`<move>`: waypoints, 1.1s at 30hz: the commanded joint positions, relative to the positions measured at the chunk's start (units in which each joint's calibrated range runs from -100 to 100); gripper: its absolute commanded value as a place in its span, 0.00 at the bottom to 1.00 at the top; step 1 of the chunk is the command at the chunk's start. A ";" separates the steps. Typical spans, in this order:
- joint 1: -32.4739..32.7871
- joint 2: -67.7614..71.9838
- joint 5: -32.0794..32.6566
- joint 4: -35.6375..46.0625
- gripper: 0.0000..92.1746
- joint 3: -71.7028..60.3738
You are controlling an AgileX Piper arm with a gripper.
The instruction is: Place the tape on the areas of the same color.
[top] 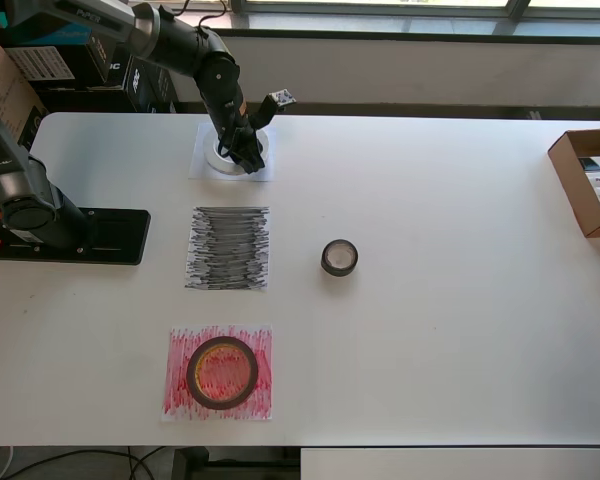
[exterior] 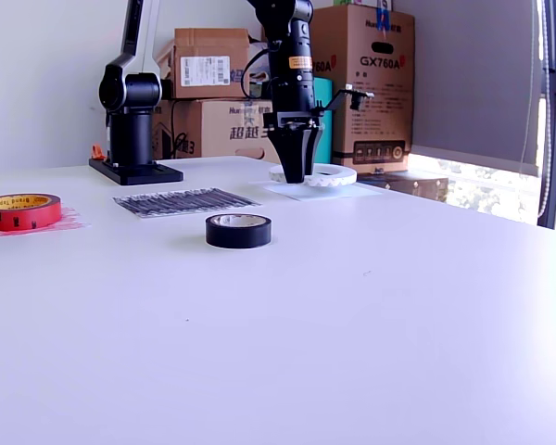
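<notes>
White table (top: 450,330) seen from overhead; three sheets in a column at left. The gripper (top: 245,150) points down on the white roll (exterior: 315,175) lying on the far white sheet (top: 202,165), fingers at its rim; black roll (top: 339,257) lies right of the black sheet (top: 228,248); red roll (top: 222,372) sits on the near red sheet (top: 176,395).

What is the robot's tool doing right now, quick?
Tool: down at the white tape roll on the white sheet; the pictures cannot tell whether it is open or gripping.
</notes>
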 commanded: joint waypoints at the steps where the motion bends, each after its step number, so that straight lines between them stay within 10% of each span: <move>1: 0.16 -0.16 0.26 0.01 0.00 -0.09; 11: 0.16 1.71 0.18 0.01 0.01 -0.54; 22: 0.79 1.71 -3.50 0.18 0.35 -0.09; 33: 1.03 1.71 -3.99 0.09 0.43 -0.18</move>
